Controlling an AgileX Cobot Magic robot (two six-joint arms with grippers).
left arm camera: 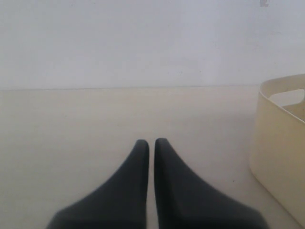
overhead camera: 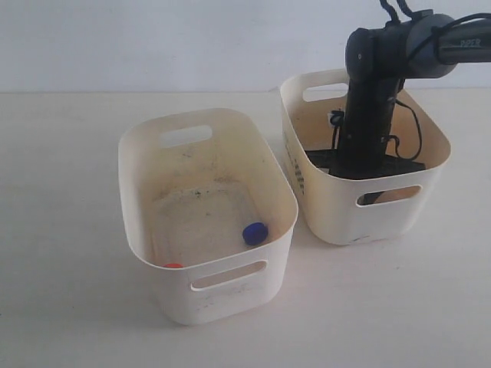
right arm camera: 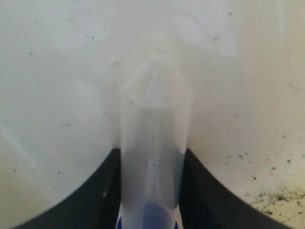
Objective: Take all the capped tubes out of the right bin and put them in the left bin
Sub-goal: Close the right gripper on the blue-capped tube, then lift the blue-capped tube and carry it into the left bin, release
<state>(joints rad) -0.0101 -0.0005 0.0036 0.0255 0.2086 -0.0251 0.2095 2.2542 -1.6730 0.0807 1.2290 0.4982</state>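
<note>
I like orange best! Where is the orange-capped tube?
In the exterior view, the orange-capped tube sits in the near-left corner of the left bin, left of the blue-capped tube.

A plain wall fills the upper band of the exterior view, pale with a slightly bluish white tone. Below it, a cream-white table takes the rest of the frame. The line where they meet runs level across the upper quarter. The light is soft and even, and it gives only faint shadows on the table in the lower part. In the left wrist view this line crosses a little above the middle.
</note>
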